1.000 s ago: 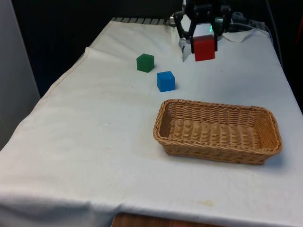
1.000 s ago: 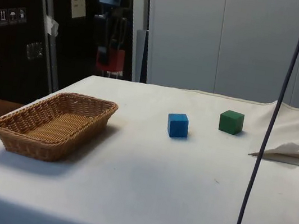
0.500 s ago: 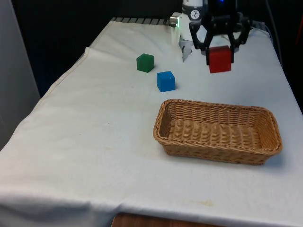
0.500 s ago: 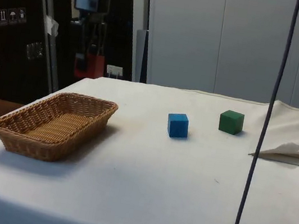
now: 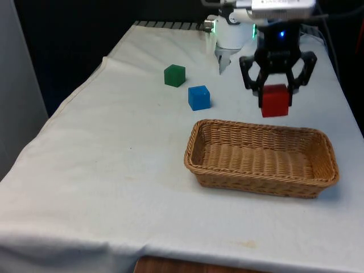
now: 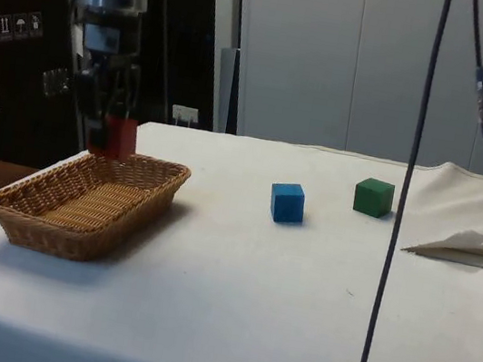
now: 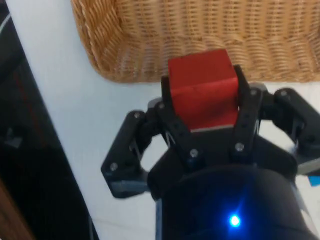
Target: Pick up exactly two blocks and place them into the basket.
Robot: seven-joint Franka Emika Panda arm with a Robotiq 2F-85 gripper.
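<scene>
Sitting on white cloth [image 5: 114, 170] at front view's left: green block [image 5: 174, 75], then blue block [image 5: 199, 97] just beside it, nearer wicker basket [image 5: 261, 176]. Further right, gripper [image 5: 276, 96] clamped on red block [image 5: 275, 100], held in air over basket's far rim, not touching.

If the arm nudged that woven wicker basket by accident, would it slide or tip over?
Probably slide. The woven wicker basket is low and wide with a flat base, so tipping looks unlikely. It holds nothing and looks light, so a bump from the gripper carrying the red block might shift it across the white cloth.
</scene>
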